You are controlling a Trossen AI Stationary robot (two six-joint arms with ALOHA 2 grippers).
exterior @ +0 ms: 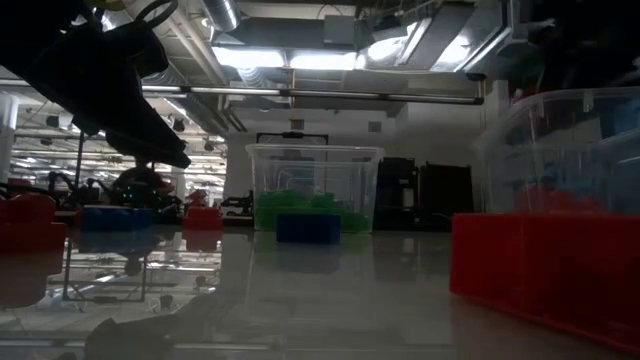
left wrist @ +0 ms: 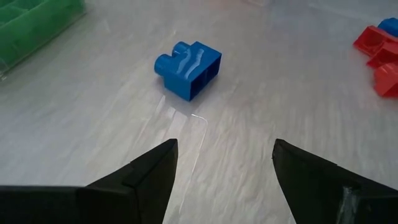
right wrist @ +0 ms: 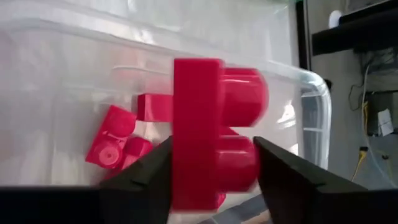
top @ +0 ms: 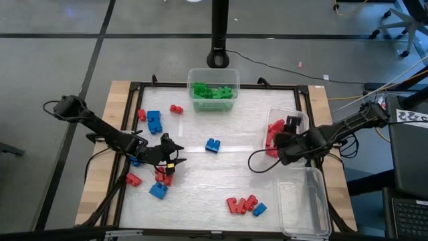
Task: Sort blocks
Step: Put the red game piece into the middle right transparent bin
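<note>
Red, blue and green blocks lie about the white table. My right gripper [top: 275, 144] [right wrist: 214, 168] hangs over the clear tub [top: 301, 115] at the right edge, which holds red blocks [right wrist: 118, 140]. It is shut on a red block [right wrist: 205, 124]. My left gripper [top: 172, 152] [left wrist: 225, 155] stands open at the table's left, low over the bare surface. Its fingers point at a blue block [top: 212, 144] [left wrist: 186, 67], which lies on its side a little way ahead, untouched. My right gripper pinches the red block between its two fingers. One finger [right wrist: 149, 180] is at the flat face opposite the studs, the other [right wrist: 280, 177] at the stud ends [right wrist: 255, 158]. The fingers slant down from above. The block hangs clear above the red blocks in the tub.
A tub of green blocks [top: 212, 90] [exterior: 315, 190] stands at the far edge. A clear tub [top: 304, 201] stands at the near right. Loose blocks: blue [top: 154, 120] and red [top: 176, 108] far left, red and blue [top: 158, 191] beside my left gripper, a red cluster [top: 241, 204] near front.
</note>
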